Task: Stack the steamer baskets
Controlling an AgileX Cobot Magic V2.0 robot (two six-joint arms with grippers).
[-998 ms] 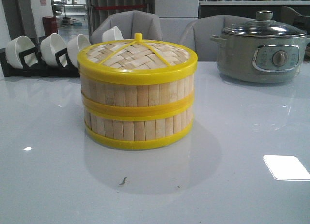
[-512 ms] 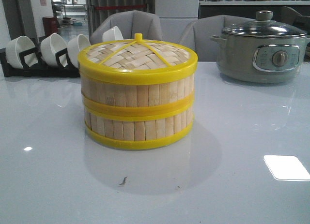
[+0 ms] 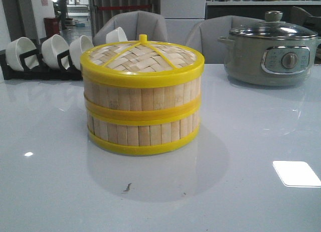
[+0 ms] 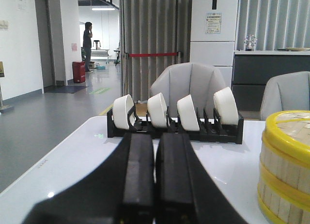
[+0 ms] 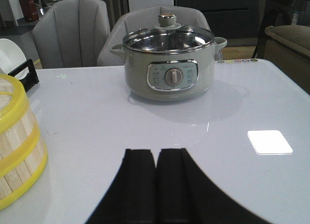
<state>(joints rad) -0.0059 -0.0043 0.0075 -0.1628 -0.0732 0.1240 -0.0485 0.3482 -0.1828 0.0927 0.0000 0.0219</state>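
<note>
Neatly stacked slatted-bamboo steamer baskets (image 3: 142, 114) under round woven lid (image 3: 143, 56)

Pot: grey-green electric pot (image 3: 271, 51) sitting far right on white table (image 3: 251, 192).
Rack: black rack (image 4: 174, 129) holding white bowls (image 3: 55, 50), far left.

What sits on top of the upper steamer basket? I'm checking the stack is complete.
A woven lid with a yellow knob covers the upper steamer basket; the basket's inside is hidden.
</note>
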